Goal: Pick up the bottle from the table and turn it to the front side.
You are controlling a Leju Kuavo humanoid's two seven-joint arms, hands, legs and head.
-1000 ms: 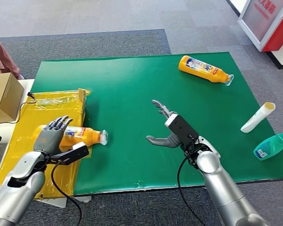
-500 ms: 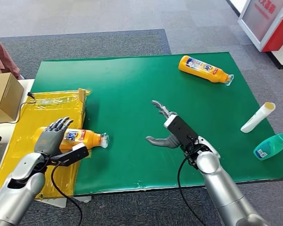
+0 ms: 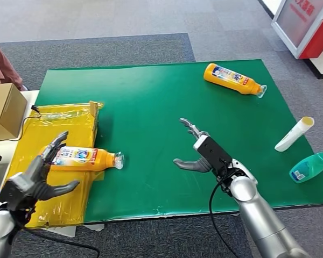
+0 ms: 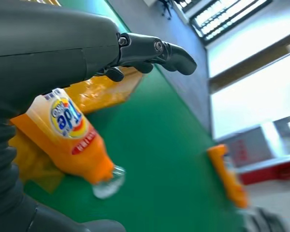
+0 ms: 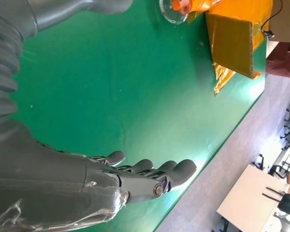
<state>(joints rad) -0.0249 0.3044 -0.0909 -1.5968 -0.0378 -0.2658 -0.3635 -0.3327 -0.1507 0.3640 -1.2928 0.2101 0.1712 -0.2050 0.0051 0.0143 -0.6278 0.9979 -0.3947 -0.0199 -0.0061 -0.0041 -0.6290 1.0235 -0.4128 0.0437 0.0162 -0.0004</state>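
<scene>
A green mat is covering the worktop, which is standing on grey carpet. A yellow plastic sheet is lying over its left end, beside a cardboard box. The orange bottle is lying on its side, label up, across the edge of that sheet, cap pointing right. The left hand is hovering just beside the bottle's base, fingers spread and holding nothing. The right hand is hanging over the mat's middle, fingers spread, also holding nothing. Another orange bottle, a white tube and a teal bottle are lying towards the right.
</scene>
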